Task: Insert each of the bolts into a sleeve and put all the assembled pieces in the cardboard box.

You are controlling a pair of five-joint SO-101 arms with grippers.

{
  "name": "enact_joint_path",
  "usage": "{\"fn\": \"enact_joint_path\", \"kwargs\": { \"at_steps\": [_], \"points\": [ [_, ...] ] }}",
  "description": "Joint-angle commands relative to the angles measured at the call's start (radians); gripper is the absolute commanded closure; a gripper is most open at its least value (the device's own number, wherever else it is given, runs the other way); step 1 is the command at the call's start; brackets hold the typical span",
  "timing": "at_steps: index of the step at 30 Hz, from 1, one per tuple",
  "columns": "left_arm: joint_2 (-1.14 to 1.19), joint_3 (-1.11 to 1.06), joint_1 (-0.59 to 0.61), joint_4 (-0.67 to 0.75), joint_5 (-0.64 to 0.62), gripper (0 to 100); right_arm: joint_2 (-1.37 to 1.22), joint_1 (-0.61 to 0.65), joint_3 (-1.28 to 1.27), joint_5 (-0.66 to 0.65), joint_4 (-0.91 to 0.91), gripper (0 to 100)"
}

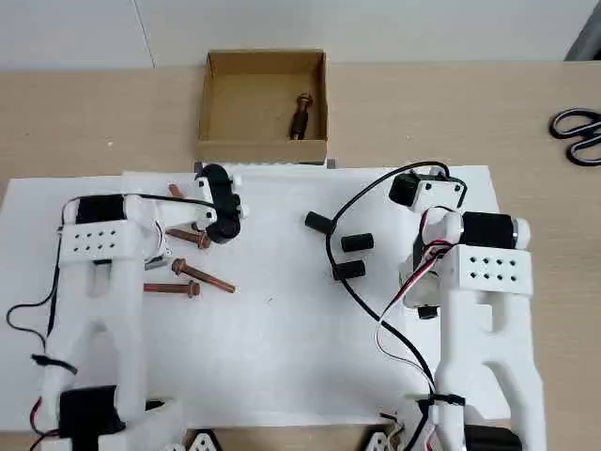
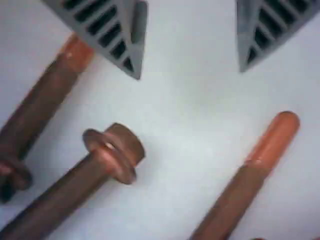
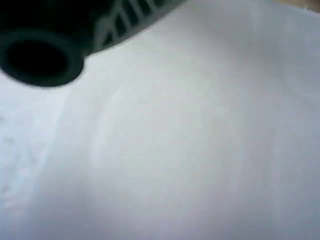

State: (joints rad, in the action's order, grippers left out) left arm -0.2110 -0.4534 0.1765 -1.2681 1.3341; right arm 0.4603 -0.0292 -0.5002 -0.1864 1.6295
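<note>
High view looks down; wrist views sit close over sheet [image 1: 282, 348]

A: Directly on wooden table [image 1: 94, 113]?
B: Centre: white sheet [image 1: 282, 348]. 12 o'clock: cardboard box [image 1: 214, 103]. 2 o'clock: scissors [image 1: 577, 134].
A: On sheet?
B: 9 o'clock: loose bolts [image 1: 203, 275]. Toward 3 o'clock: black sleeves [image 1: 357, 242].

Four loose bolts [image 1: 177, 191] [image 1: 188, 238] [image 1: 202, 274] [image 1: 169, 289]; three loose sleeves [image 1: 319, 223] [image 1: 357, 242] [image 1: 348, 271]; one assembled piece [image 1: 300, 115]; one cardboard box [image 1: 214, 94]; one scissors [image 1: 577, 134].
</note>
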Motion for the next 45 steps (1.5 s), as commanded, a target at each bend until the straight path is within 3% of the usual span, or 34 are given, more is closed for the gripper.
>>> {"fn": "enact_joint_path", "kwargs": {
  "at_steps": [1, 14, 22, 45],
  "points": [
    [0.052, 0.087, -0.003, 0.037, 0.187, 86, 0.024, -0.007, 0.003, -0.012, -0.005, 99.5],
    [0.39, 0.366, -0.037, 0.032, 0.192, 85, 0.022, -0.008, 0.002, -0.012, -0.013, 99.5],
    [0.41, 0.369, -0.107, -0.057, 0.169, 85, 0.022, -0.008, 0.002, -0.012, -0.013, 99.5],
    [0.54, 0.374, -0.107, -0.005, 0.169, 85, 0.022, -0.007, 0.002, -0.012, -0.013, 99.5]
  ]
}}
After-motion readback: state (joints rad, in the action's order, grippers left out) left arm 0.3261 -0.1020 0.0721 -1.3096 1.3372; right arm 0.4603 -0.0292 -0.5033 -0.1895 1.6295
